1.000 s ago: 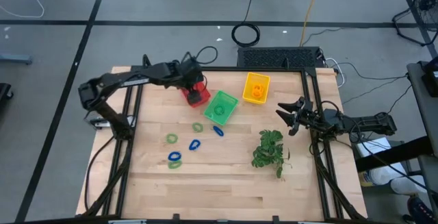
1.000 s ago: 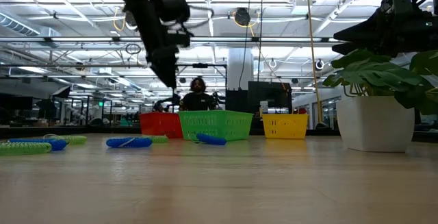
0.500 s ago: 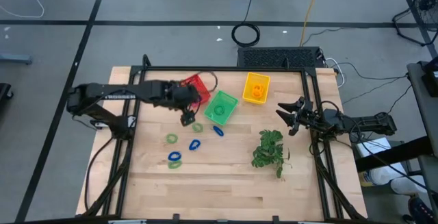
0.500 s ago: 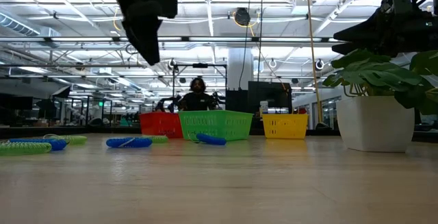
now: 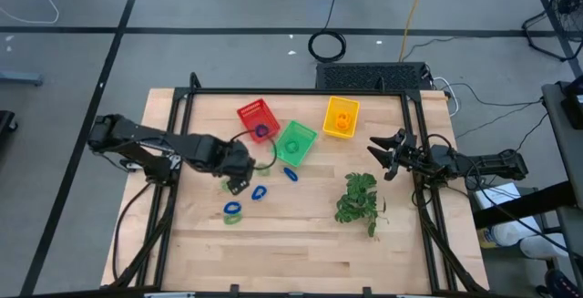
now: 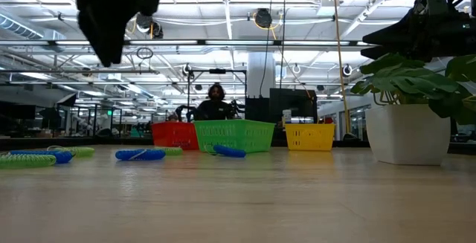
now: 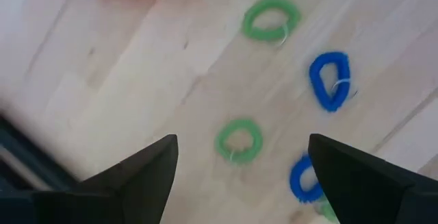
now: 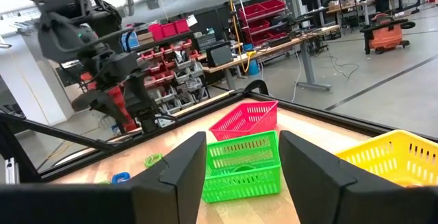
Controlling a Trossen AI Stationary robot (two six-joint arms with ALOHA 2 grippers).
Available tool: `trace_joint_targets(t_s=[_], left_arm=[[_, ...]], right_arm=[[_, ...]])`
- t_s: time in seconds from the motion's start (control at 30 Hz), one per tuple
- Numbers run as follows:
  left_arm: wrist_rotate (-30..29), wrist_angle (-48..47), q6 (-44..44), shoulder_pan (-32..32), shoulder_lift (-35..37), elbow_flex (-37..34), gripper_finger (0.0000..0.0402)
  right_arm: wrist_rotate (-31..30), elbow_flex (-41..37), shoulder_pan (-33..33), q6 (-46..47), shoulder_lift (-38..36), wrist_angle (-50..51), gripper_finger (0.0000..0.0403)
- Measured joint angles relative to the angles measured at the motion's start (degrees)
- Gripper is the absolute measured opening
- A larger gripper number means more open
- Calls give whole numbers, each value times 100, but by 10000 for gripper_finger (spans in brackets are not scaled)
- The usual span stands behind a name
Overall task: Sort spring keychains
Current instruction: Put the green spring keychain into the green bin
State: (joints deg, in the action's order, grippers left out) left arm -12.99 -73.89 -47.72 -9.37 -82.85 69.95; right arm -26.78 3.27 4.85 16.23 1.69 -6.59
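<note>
Fingers spread, the left end effector (image 5: 239, 185) hovers above a green keychain (image 7: 239, 141) on the tabletop (image 5: 301, 243) near the blue ones (image 5: 259, 191), which an off-centre descent risks nudging or grabbing instead; the right end effector (image 5: 383, 155) waits, parted.

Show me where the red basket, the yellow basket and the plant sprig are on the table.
red basket (image 5: 248, 114): high view, on its near-left rim.
yellow basket (image 5: 330, 108): high view, on its left wall.
plant sprig (image 5: 358, 196): high view, on the middle of its leaves.
</note>
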Motion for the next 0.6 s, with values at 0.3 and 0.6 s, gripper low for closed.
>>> trace_joint_targets(t_s=[0.3, 0.6], left_arm=[[50, -378, -1542, -364, 73, -128, 337], [146, 360, -2036, -303, 420, -1368, 337]], right_arm=[[0, 0, 1, 0, 0, -2, 173], [1, 0, 1, 0, 0, -2, 172]])
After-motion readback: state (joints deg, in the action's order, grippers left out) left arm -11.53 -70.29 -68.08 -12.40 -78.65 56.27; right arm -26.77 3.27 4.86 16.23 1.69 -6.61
